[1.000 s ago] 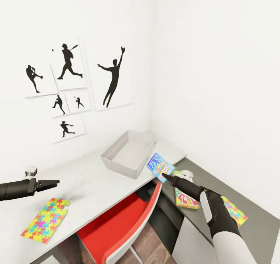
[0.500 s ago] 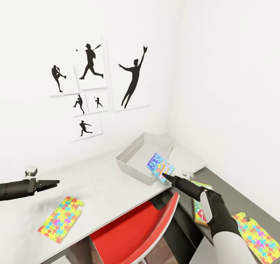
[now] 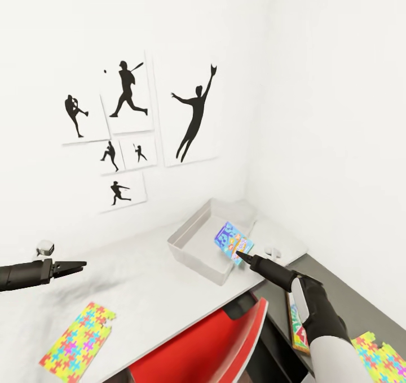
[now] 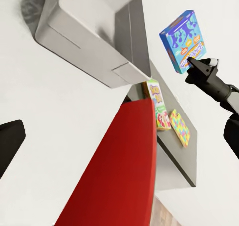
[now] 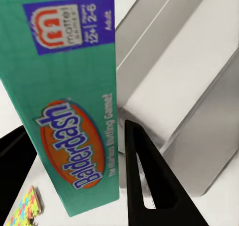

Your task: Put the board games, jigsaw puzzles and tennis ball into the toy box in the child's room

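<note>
White-walled corner room, black baseball-player silhouette prints (image 3: 132, 127) on the left wall, long pale grey-white desk top (image 3: 152, 281) running into the corner and joined to a lower dark grey section (image 3: 338, 293) on the right. My right gripper (image 3: 243, 254) is clamped on a blue flat board game box (image 3: 232, 243) with a green Balderdash-printed edge, held up in the air, tilted, just over the near right corner of the shallow light-grey toy bin with flared sides (image 3: 194, 253); the right wrist view shows the green edge (image 5: 74, 101) between the two dark fingers (image 5: 144, 186) with the bin's inside (image 5: 199, 76) right beyond it. The bin sits on the desk top near the corner. My left gripper (image 3: 72, 267) hovers above the desk top at the left, jaws looking close together, holding nothing. One flat jigsaw-patterned rectangle in yellow, pink, green and blue (image 3: 76, 343) lies on the desk top below the left gripper. On the dark section: a green-white-red flat game box (image 3: 298, 325) and a second jigsaw-patterned rectangle (image 3: 380, 359) beside it, both partly hidden by my right arm. A red chair back (image 3: 208, 346) sits tucked at the desk edge. A small white object (image 3: 272, 252) is on the desk top right of the bin, too small to tell.
</note>
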You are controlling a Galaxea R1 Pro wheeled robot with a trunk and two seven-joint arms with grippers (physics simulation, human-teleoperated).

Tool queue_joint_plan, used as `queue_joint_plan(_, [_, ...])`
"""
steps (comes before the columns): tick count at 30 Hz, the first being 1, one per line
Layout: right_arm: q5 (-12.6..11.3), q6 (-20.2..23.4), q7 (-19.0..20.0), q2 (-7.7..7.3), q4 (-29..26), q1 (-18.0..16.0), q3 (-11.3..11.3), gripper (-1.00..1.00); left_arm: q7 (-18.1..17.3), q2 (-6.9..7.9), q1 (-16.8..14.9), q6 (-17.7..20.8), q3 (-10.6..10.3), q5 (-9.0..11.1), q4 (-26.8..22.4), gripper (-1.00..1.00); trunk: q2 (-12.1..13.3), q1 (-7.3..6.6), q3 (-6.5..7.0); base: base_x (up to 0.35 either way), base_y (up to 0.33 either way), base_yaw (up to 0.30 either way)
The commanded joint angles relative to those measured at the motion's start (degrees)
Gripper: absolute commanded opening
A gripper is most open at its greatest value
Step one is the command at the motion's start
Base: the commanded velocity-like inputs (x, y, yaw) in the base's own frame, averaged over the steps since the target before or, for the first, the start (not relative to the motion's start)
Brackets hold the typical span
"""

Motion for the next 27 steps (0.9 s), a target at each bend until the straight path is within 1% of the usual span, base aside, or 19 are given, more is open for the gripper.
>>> queue_joint_plan(1, [-0.53, 0.59, 0.13, 0.05, -0.03, -0.07, -0.21, -1.00, -0.21, 0.03, -0.05, 0.61, -0.01, -0.02, 0.01, 1.00, -0.13, 0.05, -0.13, 0.164, 0.017, 0.000])
queue_joint_plan(17, [-0.83, 0.50, 0.51, 0.00, -0.09, -0.07, -0.21, -1.00, -0.21, -0.04, -0.05, 0.61, -0.03, -0.02, -0.01, 1.00, -0.13, 0.05, -0.13, 0.159, 0.012, 0.000])
queue_joint_plan(27, [-0.85, 0.52, 0.59, 0.04, -0.15, -0.07, -0.21, -1.00, -0.21, -0.01, -0.05, 0.61, 0.01, -0.02, -0.01, 1.00, -0.13, 0.05, -0.13, 0.012, 0.000, 0.000])
